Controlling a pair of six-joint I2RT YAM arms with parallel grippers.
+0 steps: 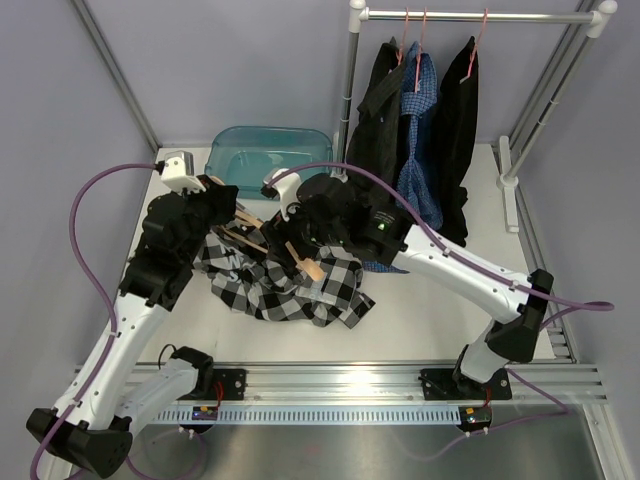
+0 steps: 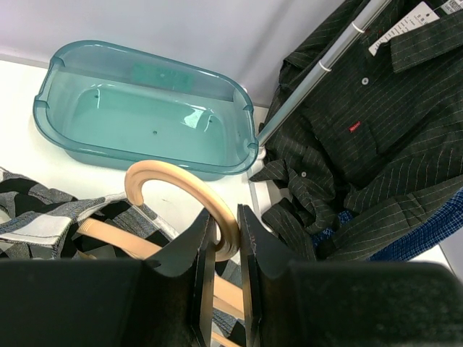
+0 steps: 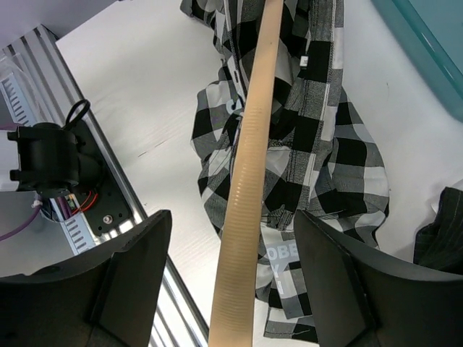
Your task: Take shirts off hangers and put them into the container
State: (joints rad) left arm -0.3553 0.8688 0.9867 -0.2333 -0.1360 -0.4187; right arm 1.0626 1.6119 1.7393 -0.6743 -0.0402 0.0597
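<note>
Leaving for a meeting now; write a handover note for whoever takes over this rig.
Left claw: shut on the pale curved wooden hanger.
Right claw: open around that hanger's arm.
Black-and-white checked shirt: crumpled on the table, beneath the hanger.
Translucent teal plastic tub: empty.
Done: nothing binned.
Left: this shirt, plus two black shirts and a blue checked shirt on pink wire hangers.

The black-and-white check shirt (image 3: 318, 144) has a patch (image 3: 282, 254) with the letters "OBE". The white tag (image 2: 406, 27) on the dark striped shirt (image 2: 376, 144) has print too small to read.
</note>
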